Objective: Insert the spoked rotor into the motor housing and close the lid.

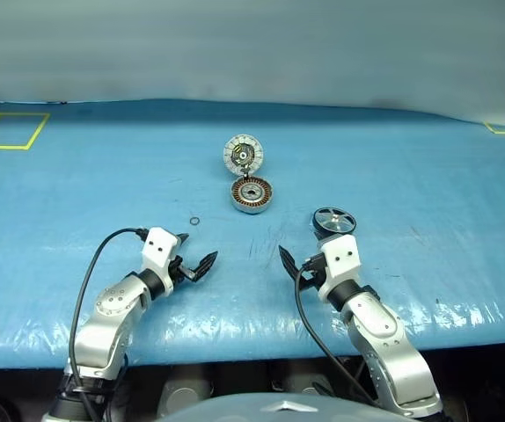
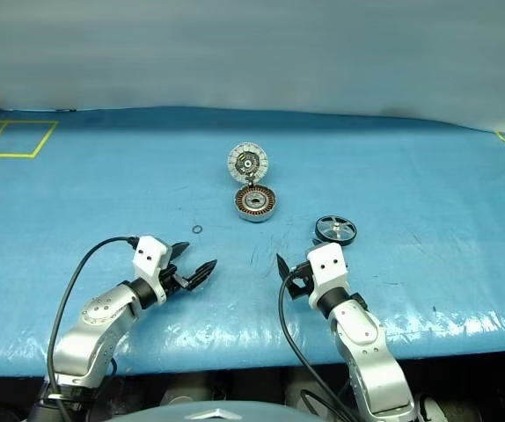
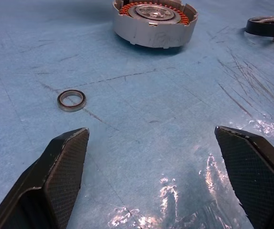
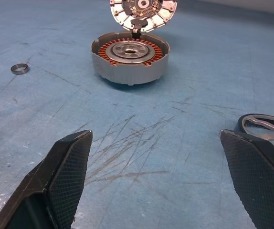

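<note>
Grippers: we see left gripper [image 1: 198, 261] and right gripper [image 1: 298, 263] both spread wide, empty.
Rotor: black spoked rotor [image 1: 333, 221] right of centre; we don't hold it.
Housing: silver-grey copper-wound motor housing [image 1: 252, 194] centre, white segmented lid [image 1: 243, 153] open above.

- motor housing [image 1: 252, 194]: round grey puck, open, copper windings ringing a silvery centre, flat on the blue tabletop [image 1: 428, 176]
- lid [image 1: 243, 154]: round pale disc, segmented inner face, swung open, joined at housing's far edge
- spoked rotor [image 1: 333, 221]: black wheel, silvery hub, right of housing, apart
</note>
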Available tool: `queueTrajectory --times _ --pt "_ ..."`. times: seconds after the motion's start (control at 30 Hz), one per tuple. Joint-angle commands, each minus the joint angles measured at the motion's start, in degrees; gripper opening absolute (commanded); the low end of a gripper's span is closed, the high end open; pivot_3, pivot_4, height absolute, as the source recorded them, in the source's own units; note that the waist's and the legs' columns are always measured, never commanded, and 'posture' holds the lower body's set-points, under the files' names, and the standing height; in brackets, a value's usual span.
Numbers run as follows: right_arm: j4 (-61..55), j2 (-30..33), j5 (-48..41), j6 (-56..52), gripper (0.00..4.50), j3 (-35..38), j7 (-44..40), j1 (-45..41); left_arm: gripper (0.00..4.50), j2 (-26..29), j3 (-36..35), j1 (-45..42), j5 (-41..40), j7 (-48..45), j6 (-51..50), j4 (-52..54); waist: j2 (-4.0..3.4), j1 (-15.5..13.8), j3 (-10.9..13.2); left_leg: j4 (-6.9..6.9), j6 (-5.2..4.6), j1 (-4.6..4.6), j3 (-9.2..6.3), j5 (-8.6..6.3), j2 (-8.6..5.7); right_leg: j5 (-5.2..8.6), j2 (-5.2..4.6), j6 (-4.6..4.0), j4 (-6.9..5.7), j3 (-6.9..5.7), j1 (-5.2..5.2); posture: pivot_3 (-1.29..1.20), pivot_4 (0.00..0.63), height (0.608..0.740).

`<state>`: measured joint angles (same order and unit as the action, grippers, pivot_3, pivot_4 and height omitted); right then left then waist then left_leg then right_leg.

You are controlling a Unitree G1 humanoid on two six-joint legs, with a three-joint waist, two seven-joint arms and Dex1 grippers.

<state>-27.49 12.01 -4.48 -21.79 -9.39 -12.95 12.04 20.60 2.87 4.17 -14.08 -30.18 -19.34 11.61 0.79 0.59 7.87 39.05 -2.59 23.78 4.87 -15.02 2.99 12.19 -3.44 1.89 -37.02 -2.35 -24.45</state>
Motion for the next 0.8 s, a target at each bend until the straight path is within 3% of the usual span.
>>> queueTrajectory --times 0.03,0.8 --pt "-1.2 0.2 0.4 1.0 4.48 0.2 -0.2 -1.0 4.50 0.4 0.0 0.0 0.1 -0.2 0.8 2.9 0.00 0.0 0.0 0.00 0.00 0.00 0.00 0.00 0.00 0.00 0.00 0.00 0.00 0.00 0.00 0.00 0.150 0.740" --pt "-0.7 0.0 1.4 1.2 4.48 -0.3 -0.1 -0.9 4.50 0.5 0.1 -0.2 0.3 -0.2 0.4 3.2 0.00 0.0 0.0 0.00 0.00 0.00 0.00 0.00 0.00 0.00 0.00 0.01 0.00 0.00 -0.01 0.00 0.150 0.740"
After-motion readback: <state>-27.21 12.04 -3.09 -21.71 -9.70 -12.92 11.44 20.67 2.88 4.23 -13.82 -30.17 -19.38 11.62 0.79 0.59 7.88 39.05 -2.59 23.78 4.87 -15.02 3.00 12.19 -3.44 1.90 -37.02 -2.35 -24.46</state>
